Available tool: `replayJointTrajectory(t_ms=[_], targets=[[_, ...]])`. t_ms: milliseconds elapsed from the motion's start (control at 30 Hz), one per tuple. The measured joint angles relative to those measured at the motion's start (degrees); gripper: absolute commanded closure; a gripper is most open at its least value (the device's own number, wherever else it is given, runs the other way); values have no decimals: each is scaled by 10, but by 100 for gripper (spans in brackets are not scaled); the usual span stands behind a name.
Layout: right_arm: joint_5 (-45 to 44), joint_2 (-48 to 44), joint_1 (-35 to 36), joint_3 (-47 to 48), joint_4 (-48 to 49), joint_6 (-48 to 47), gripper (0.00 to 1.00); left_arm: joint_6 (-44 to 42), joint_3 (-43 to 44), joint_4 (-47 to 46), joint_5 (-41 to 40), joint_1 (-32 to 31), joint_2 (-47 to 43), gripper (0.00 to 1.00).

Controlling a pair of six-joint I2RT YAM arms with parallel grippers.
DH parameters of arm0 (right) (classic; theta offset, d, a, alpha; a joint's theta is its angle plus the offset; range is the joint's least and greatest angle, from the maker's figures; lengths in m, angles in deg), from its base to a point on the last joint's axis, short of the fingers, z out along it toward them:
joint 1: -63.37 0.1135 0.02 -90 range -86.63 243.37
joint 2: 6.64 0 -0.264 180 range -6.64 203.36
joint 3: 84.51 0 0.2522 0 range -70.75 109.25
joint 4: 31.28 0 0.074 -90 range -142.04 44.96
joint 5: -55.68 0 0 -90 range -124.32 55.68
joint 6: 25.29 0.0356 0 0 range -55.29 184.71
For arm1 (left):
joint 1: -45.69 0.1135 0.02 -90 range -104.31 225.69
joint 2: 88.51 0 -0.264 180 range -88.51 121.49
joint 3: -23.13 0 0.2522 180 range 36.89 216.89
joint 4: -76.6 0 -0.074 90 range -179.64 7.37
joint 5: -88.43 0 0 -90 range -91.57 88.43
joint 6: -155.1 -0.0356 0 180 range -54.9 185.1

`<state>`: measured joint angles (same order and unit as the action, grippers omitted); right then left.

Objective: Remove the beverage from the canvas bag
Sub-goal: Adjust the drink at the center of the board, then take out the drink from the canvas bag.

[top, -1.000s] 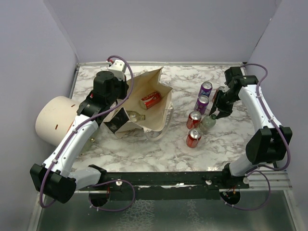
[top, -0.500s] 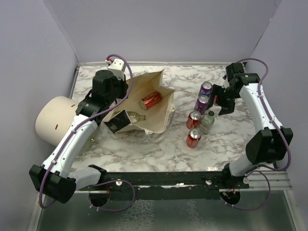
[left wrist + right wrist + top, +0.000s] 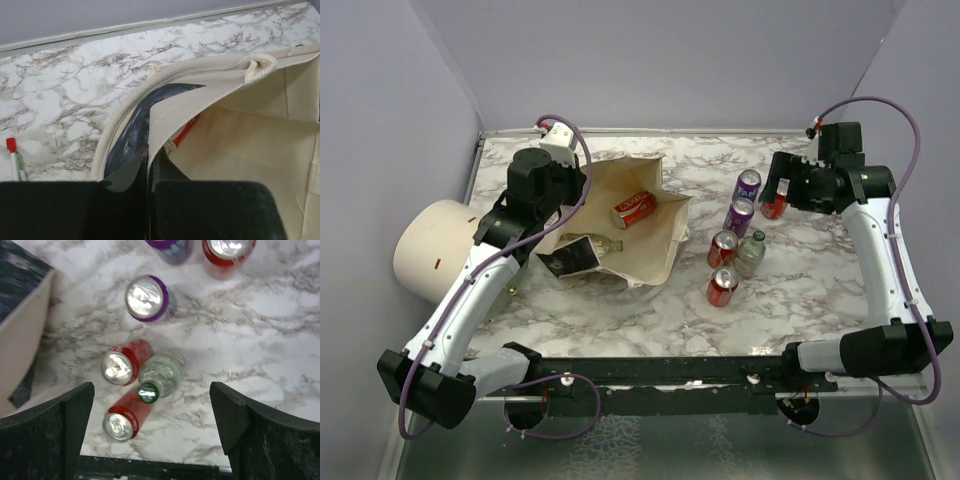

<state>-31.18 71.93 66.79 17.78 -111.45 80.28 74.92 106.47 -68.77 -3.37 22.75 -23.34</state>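
Observation:
The canvas bag point(image 3: 650, 240) lies open on the marble table, with a red can point(image 3: 634, 208) and a clear bottle point(image 3: 595, 243) inside it. My left gripper point(image 3: 563, 222) is shut on the bag's cloth rim point(image 3: 150, 135) beside the black printed panel point(image 3: 127, 135). A strip of the red can point(image 3: 186, 134) shows past the rim. My right gripper point(image 3: 775, 190) hangs open and empty above the drinks standing on the table. Below my right gripper point(image 3: 151, 396) stands a green-capped clear bottle point(image 3: 161, 374), touching a red can point(image 3: 120, 366).
Right of the bag stand two purple cans point(image 3: 748, 184) point(image 3: 738, 215), red cans point(image 3: 723, 247) point(image 3: 722, 286) and the green-capped bottle point(image 3: 751, 252). A cream cylinder point(image 3: 435, 250) lies at the table's left edge. A red-capped pen point(image 3: 12, 157) lies left of the bag.
My right gripper opened, let go of the green-capped bottle among the cans, then rose and drew back to the right. The bag's mouth has sagged lower and wider.

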Motion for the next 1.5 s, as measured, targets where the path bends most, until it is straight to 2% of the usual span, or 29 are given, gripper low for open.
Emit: replayJointTrajectory(t_ms=[200,333,533,700,833,933,1033,1167,1333,1500], targets=[[80,-62,0,-21,131,11,0,3,-23,-13,14,0,-28,100],[152,-67,17,-21,199,18,0,5,-31,-22,33,0,-45,100],[157,-39,216,-32,276,-31,0,5,-53,-36,50,0,-68,100],[168,-59,377,-105,370,-180,0,1,-54,-36,54,0,-69,100],[175,-46,475,-134,396,-355,0,-4,-54,-36,55,0,-69,100],[169,-18,509,-145,420,-450,0,-6,-54,-35,59,0,-69,100],[147,3,514,-174,464,-486,4,-6,-54,-33,61,0,-69,100],[87,26,513,-215,551,-432,6,-3,-54,-34,63,0,-70,100],[36,33,517,-281,661,-268,3,9,-56,-37,63,0,-70,100],[-64,62,523,-284,682,-76,8,20,-56,-42,63,0,-68,100]])
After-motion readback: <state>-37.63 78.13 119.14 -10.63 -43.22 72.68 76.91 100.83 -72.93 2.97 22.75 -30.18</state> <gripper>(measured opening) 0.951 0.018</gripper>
